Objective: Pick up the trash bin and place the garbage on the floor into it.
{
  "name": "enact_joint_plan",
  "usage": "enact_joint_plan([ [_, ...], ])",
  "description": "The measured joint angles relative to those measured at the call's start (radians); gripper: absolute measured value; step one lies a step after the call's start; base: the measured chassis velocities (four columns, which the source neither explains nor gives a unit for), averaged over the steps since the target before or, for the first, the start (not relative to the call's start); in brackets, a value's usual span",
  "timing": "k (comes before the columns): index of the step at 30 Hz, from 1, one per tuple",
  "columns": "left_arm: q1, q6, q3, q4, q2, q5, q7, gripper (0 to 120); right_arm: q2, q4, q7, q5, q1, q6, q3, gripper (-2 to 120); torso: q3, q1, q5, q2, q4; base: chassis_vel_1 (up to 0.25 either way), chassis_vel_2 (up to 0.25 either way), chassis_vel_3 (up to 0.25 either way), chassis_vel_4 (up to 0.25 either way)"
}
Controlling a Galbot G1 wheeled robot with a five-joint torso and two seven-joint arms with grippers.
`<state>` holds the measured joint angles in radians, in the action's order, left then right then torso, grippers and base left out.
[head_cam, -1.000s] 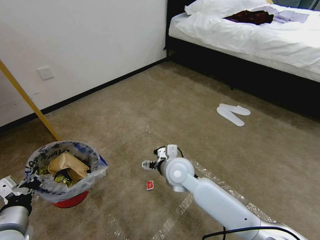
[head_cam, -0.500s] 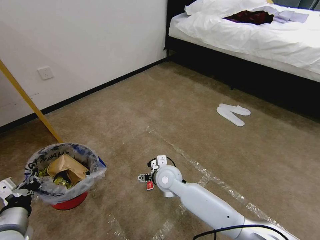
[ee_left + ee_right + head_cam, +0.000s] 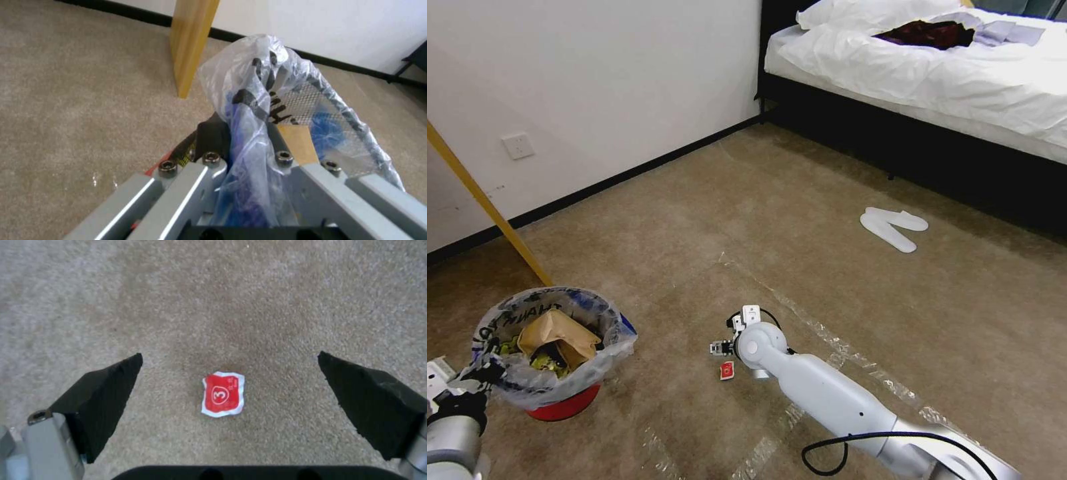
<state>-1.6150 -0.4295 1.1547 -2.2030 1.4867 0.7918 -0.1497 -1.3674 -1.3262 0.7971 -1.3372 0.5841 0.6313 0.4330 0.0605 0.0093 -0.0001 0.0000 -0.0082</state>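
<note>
The trash bin (image 3: 564,403), a red bucket lined with a printed clear bag, sits at the lower left with a brown paper bag (image 3: 559,333) and other garbage inside. My left gripper (image 3: 475,381) is shut on its bag-covered rim; in the left wrist view the black fingers (image 3: 213,135) pinch the plastic (image 3: 285,83). A small red wrapper (image 3: 728,371) lies on the floor (image 3: 694,220). My right gripper (image 3: 720,348) hangs low right over it, open. In the right wrist view the wrapper (image 3: 222,394) lies between the spread fingers (image 3: 104,396), untouched.
A slanted yellow wooden pole (image 3: 487,207) meets the carpet just behind the bin. Shiny tape lines (image 3: 840,347) cross the carpet by my right arm. White slippers (image 3: 894,229) lie farther off, before the dark-framed bed (image 3: 934,73). The white wall (image 3: 594,80) runs along the left.
My right arm has dropped lower, bringing its gripper down close over the red wrapper. The bin has shifted slightly left and down in my left gripper.
</note>
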Motion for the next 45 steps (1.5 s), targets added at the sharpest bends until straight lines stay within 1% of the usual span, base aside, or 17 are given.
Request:
enact_joint_plan([
  [6, 0.0, 0.0, 0.003, -0.003, 0.0, 0.003, -0.002, 5, -0.013, 0.043, -0.02, 0.011, -0.002, -0.002, -0.003, 100, 0.0, 0.0, 0.0, 0.0, 0.0, 0.0, 0.0, 0.0, 0.0],
  [8, -0.001, 0.0, 0.005, -0.012, 0.0, 0.006, -0.004, 5, -0.027, 0.088, -0.045, 0.032, 0.001, -0.007, -0.006, 100, 0.0, 0.0, 0.0, 0.0, 0.0, 0.0, 0.0, 0.0, 0.0],
  [12, -0.003, 0.0, 0.008, -0.013, -0.002, 0.007, -0.005, 4, -0.037, 0.119, -0.062, 0.045, 0.007, -0.01, -0.011, 100, 0.0, 0.0, 0.0, 0.0, 0.0, 0.0, 0.0, 0.0, 0.0],
  [14, -0.005, 0.0, 0.01, -0.013, -0.003, 0.008, -0.007, 5, -0.047, 0.156, -0.078, 0.06, 0.012, -0.016, -0.018, 100, 0.0, 0.0, 0.0, 0.0, 0.0, 0.0, 0.0, 0.0, 0.0],
  [23, -0.002, -0.001, 0.011, -0.01, -0.009, 0.013, -0.008, 5, -0.073, 0.218, -0.1, 0.094, 0.033, -0.022, -0.03, 100, 0.0, 0.0, 0.0, 0.0, 0.0, 0.0, 0.0, 0.0, 0.0],
  [45, -0.001, -0.001, 0.013, -0.013, -0.012, 0.024, -0.01, 5, -0.125, 0.26, -0.11, 0.143, 0.042, -0.021, 0.016, 100, 0.0, 0.0, 0.0, 0.0, 0.0, 0.0, 0.0, 0.0, 0.0],
])
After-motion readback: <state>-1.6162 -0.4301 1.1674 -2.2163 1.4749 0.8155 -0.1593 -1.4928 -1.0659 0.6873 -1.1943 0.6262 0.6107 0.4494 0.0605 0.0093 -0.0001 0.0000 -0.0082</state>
